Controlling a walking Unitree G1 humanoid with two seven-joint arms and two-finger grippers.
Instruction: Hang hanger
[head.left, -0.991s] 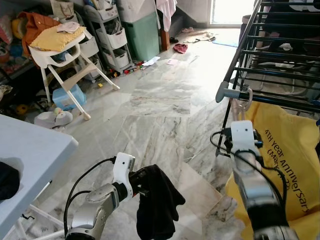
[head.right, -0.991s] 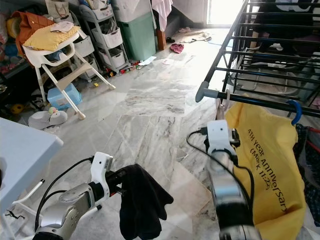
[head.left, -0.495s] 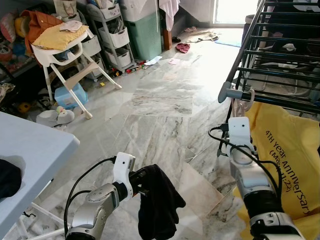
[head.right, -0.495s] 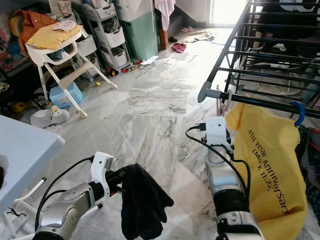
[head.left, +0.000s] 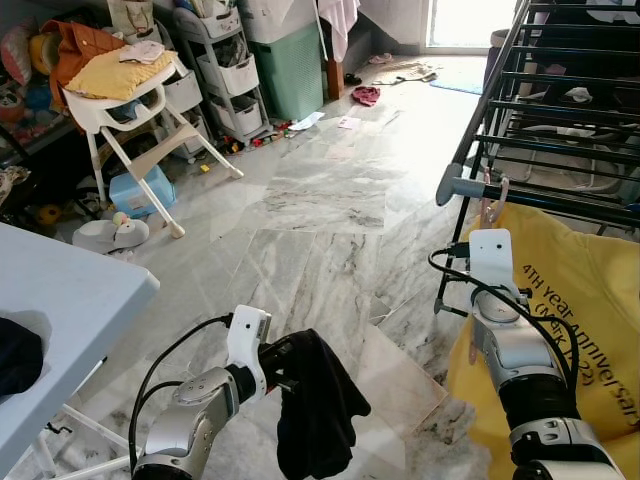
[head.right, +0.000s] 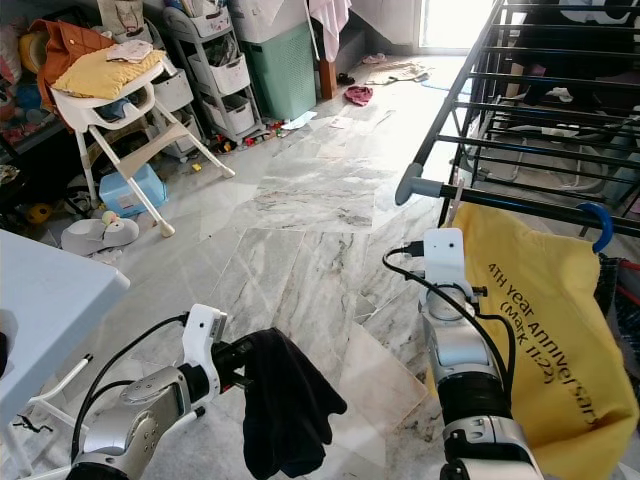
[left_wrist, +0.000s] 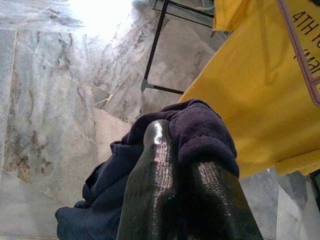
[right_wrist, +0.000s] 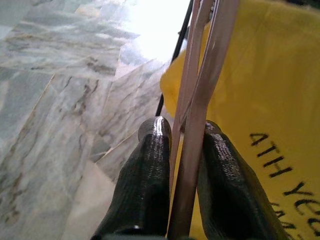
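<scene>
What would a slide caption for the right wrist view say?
Right gripper clamps a pale pink hanger beside a yellow shirt above marble floor.

White high chair (head.left: 125, 115) with yellow cushion (head.left: 112, 75), green bin (head.left: 284, 70), grey table (head.left: 60, 320), marble floor (head.left: 320, 210)

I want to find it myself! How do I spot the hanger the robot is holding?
Find the big dark drying rack on the right, with a yellow shirt hanging on it. At the shirt's near corner, the right gripper pinches a pale pink hanger, skinnier and lighter than the rack's dark bars.
</scene>
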